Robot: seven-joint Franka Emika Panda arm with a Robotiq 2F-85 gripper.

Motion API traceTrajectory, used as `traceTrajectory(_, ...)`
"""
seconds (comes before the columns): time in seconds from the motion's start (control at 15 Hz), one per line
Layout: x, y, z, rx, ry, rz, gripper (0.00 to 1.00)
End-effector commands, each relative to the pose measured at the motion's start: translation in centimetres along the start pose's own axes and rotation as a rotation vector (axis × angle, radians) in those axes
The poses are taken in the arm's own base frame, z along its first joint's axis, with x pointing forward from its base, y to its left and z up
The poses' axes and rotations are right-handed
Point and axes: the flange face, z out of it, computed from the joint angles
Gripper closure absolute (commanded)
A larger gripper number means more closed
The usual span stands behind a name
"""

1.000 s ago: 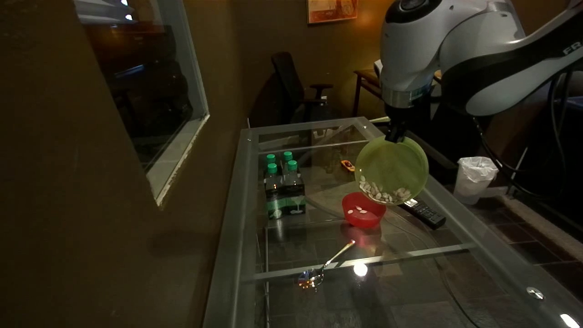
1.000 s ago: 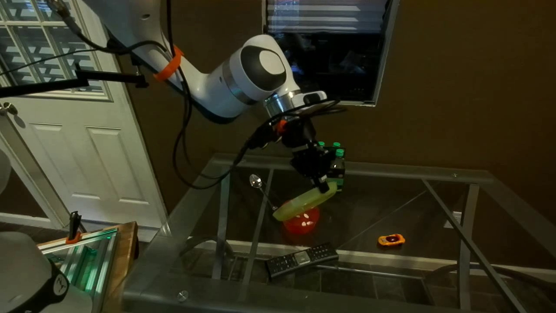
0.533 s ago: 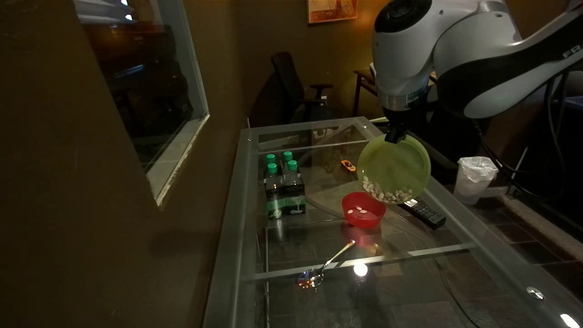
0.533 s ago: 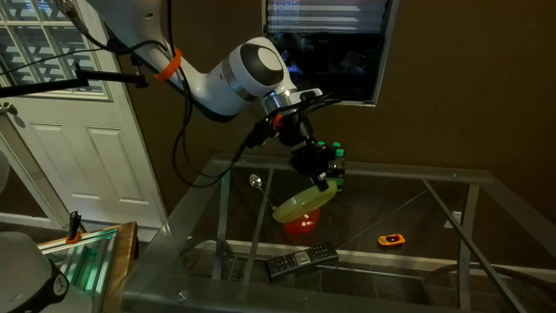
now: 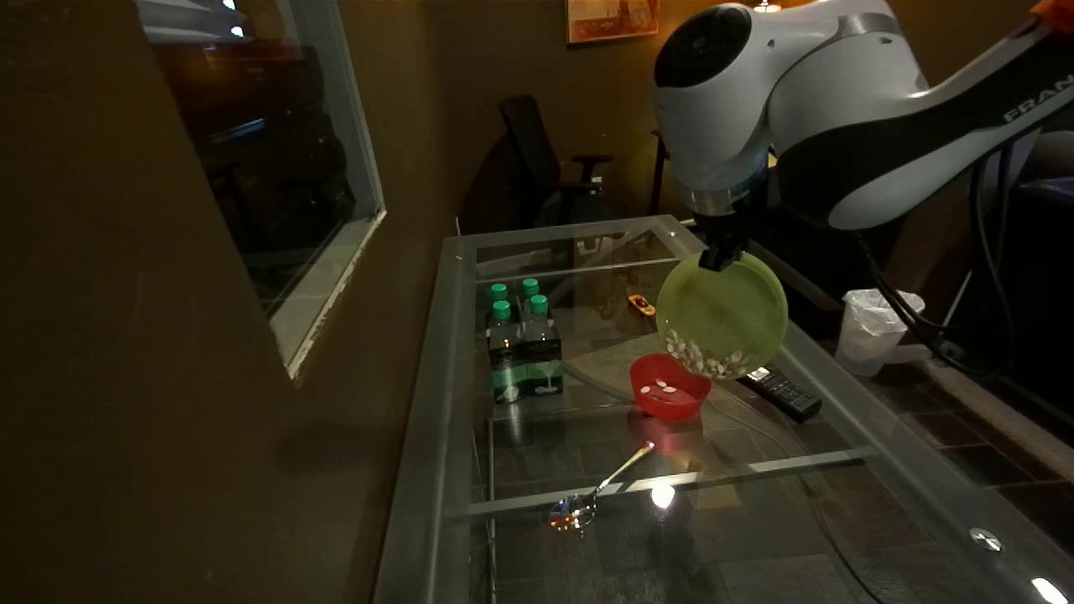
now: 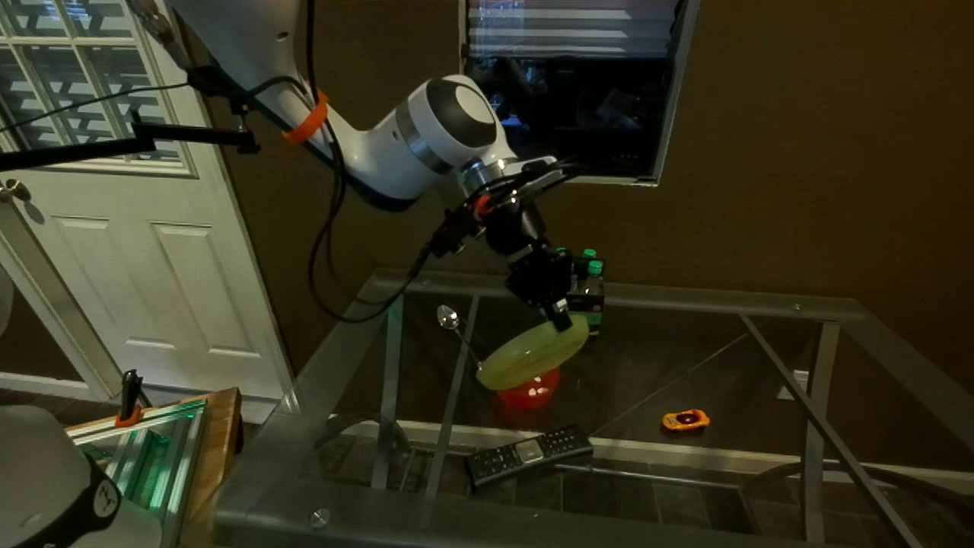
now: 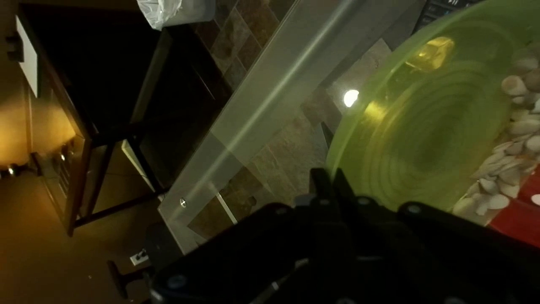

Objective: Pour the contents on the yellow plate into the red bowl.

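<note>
Red bowl on glass tbl, prob. tile floor.

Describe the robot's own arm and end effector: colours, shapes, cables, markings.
The Franka Emika Panda arm is white and rounded, with black panels, a silver wrist ring, an orange band and black cables. In an exterior view its pale lettering is cut off after "FRAN". The end effector is black, with slim fingers and round bolt heads.
</note>
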Motion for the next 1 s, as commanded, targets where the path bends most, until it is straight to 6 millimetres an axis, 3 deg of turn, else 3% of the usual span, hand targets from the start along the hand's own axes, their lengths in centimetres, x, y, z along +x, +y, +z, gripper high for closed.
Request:
traceTrajectory(0.0,1.1,-0.4,-0.3,-0.049,-0.029,0.017,0.99)
traceTrajectory(0.93,2.7,-0.8,-0.7,-0.09,-0.132,0.042,0.99)
